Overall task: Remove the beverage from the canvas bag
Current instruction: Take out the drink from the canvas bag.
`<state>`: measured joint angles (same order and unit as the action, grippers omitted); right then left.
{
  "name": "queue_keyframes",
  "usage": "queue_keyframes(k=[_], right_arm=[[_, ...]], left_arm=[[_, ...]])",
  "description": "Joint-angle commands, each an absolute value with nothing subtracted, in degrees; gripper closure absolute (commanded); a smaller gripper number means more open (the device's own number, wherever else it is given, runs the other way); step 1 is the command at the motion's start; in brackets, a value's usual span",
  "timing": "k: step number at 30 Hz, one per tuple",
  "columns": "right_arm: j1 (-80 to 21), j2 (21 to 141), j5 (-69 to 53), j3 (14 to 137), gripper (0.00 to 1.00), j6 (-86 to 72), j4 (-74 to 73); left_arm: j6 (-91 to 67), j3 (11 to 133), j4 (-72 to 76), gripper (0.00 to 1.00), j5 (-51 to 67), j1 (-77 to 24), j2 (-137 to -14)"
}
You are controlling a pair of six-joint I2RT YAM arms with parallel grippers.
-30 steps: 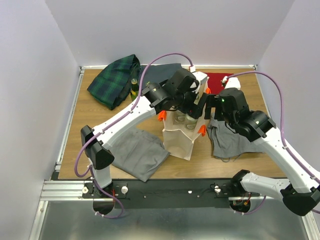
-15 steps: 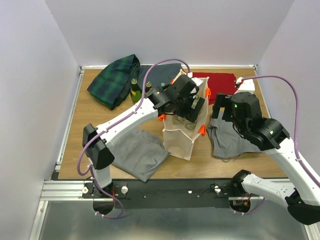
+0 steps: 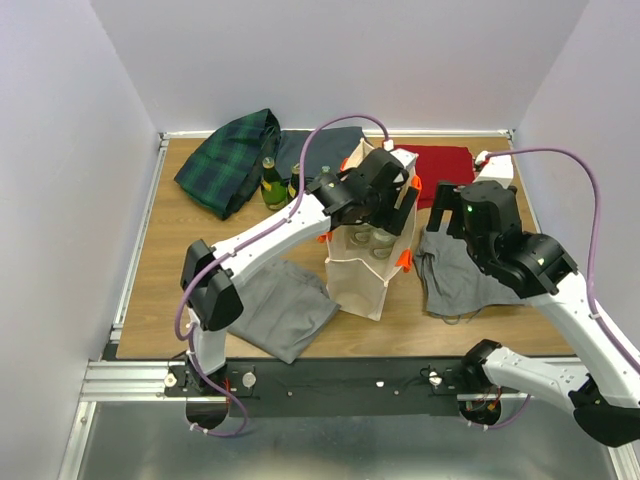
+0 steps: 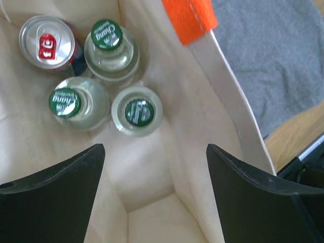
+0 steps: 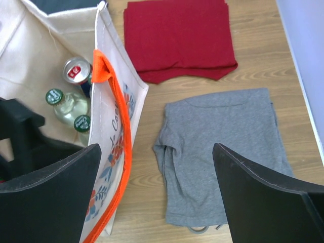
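At bench centre: canvas bag [image 3: 362, 275] stands upright with its mouth open; an orange handle [image 4: 190, 17] sits at the rim.
Bag contents: one beverage can [image 4: 46, 43] with a red tab and three green-capped clear bottles [image 4: 137, 111], all upright on the bag floor and clustered in one corner, touching or nearly touching.
Left claw [image 4: 154, 152]: over the bag mouth, pointing down at the interior. The fingers are spread wide with nothing between them and stand apart from the bottle caps. Whether the tips are below the rim cannot be told.
Right claw [image 5: 157, 152]: just right of the bag, above the bench [image 3: 170, 250]. The fingers are spread wide and hold nothing; it touches neither the bag nor the cloths.
Grey T-shirt [image 5: 223, 147]: lies rumpled on the bench right of the bag, beneath the right claw.
Red cloth [image 5: 179, 35]: folded flat, behind the grey T-shirt.
Grey cloth [image 3: 275, 305]: flat on the bench left of the bag, near the front edge.
Plaid cloth [image 3: 230, 160]: bunched at the rear left corner.
Green glass bottles [image 3: 270, 185]: two, upright, outside the bag, between the plaid cloth and the left arm.
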<state>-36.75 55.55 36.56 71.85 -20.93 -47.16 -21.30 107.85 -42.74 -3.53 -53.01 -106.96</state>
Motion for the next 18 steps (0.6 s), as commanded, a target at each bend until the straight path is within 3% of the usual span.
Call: queue_keyframes(k=[1, 6, 9, 18], right_arm=[[-37.09, 54.32, 41.04, 74.71, 0.00, -20.48, -46.06], [-37.09, 53.09, 42.36, 74.97, 0.00, -20.13, -44.91], [-37.09, 52.82, 42.45, 74.79, 0.00, -20.04, -44.39], [-37.09, 53.26, 41.92, 74.62, 0.00, -19.77, -44.38]], left_arm=[[-23.11, 110.65, -39.99, 0.12, -6.85, -53.53, -110.03], [-23.91, 109.60, -38.15, 0.17, -7.91, -53.79, -110.30], [-23.99, 108.64, -37.18, 0.25, -8.26, -53.88, -110.30], [-23.82, 108.55, -37.53, 0.25, -8.70, -54.05, -111.44]])
